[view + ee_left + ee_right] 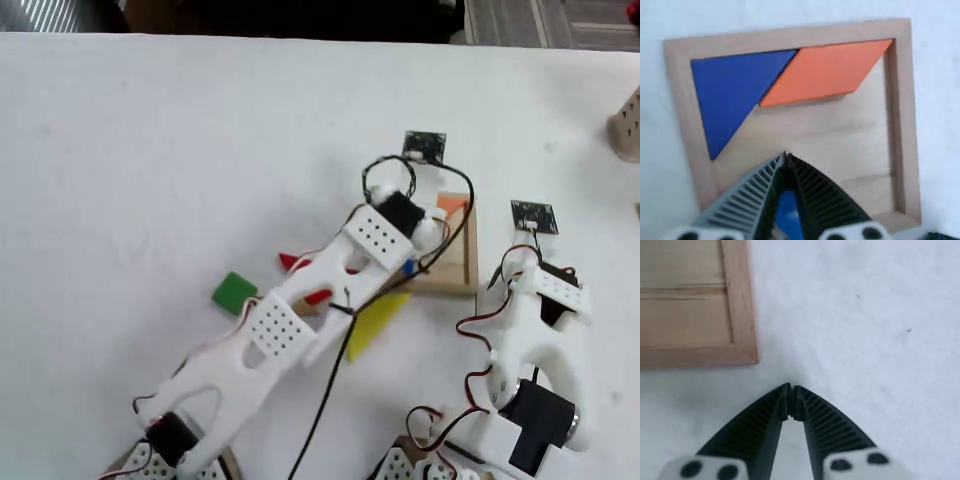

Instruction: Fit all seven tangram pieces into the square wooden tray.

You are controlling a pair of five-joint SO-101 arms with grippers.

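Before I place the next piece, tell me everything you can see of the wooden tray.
The wooden tray is a square of pale wood with a raised rim and a recessed floor, lying flat on the white table. A blue triangle fills one corner, and an orange parallelogram lies against its long edge. Another blue piece shows between the left gripper's fingers, at the tray's near side; the rest of the floor that shows is bare. The left gripper hangs over the bare part; the right gripper sits just off one outer corner, apart from it.

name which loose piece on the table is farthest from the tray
The green square: it lies beyond the red piece, while the yellow triangle sits right by the tray.
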